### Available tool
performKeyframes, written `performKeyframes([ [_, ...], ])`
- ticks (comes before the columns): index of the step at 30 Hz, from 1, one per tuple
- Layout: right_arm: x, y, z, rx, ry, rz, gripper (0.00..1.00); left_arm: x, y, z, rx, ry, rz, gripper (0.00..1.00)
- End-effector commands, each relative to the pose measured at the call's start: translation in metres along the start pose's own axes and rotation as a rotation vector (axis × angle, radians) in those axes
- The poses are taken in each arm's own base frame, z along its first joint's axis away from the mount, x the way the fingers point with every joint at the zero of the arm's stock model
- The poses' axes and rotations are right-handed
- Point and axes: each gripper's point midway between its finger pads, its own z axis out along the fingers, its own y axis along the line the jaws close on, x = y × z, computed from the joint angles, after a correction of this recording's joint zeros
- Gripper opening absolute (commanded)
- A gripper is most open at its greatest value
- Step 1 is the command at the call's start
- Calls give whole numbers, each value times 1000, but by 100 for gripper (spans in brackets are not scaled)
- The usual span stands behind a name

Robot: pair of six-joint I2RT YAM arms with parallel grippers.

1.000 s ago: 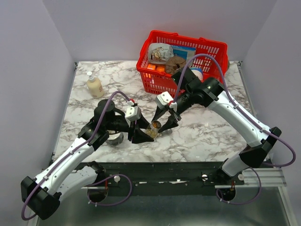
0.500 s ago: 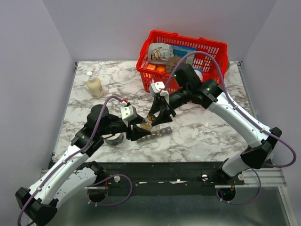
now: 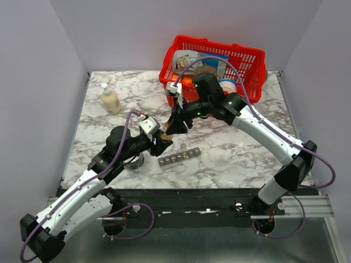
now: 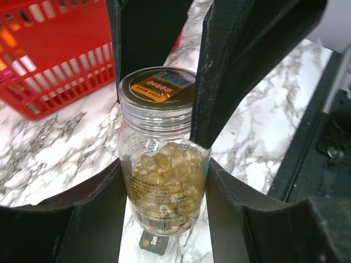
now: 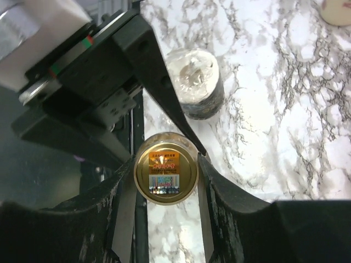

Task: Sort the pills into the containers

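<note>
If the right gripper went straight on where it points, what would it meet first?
The lid of the pill bottle, between the right gripper's fingers; the left gripper holds the bottle beyond. Depth is unclear.

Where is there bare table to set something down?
Bare table lies between the pump bottle and red basket, and right of the pill organiser. Crowded middle: left hand and right hand grip the pill bottle.

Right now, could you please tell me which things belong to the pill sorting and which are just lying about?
Job: pill bottle, held by the left gripper and right gripper; organiser.
Lying about: red basket, pump bottle, grey roll.
</note>
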Motion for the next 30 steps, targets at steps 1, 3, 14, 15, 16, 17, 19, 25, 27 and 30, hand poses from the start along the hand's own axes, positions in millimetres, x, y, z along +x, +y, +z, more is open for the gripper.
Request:
performKeyframes([
  [1,42,-1,26,36,121,291,45,-97,29,-7,-180,-380,7,0],
  [3,35,5,24,4,105,272,55,-82,22,-2,-129,-329,23,0],
  [14,-4,53,-57,-204,-28,-445,100,-11,-45,-20,252,-71,91,0],
  [15,-1,65,-62,-262,-46,-513,100,-13,-51,-23,289,-68,93,0],
  [16,-1,72,-68,-288,-71,-672,100,-11,-66,-28,382,-60,99,0],
  [17,7,80,-71,-322,-63,-679,100,-9,-72,-30,419,-46,90,0],
  [19,11,88,-72,-372,-79,-713,100,-10,-86,-33,523,-26,80,0],
  [25,12,95,-58,-460,-68,-669,100,-18,-96,-30,614,-14,63,0],
  [27,14,96,-51,-464,-56,-647,99,-20,-98,-29,634,-12,61,0],
  [30,15,97,-44,-458,-43,-640,97,-20,-98,-27,648,-2,53,0],
])
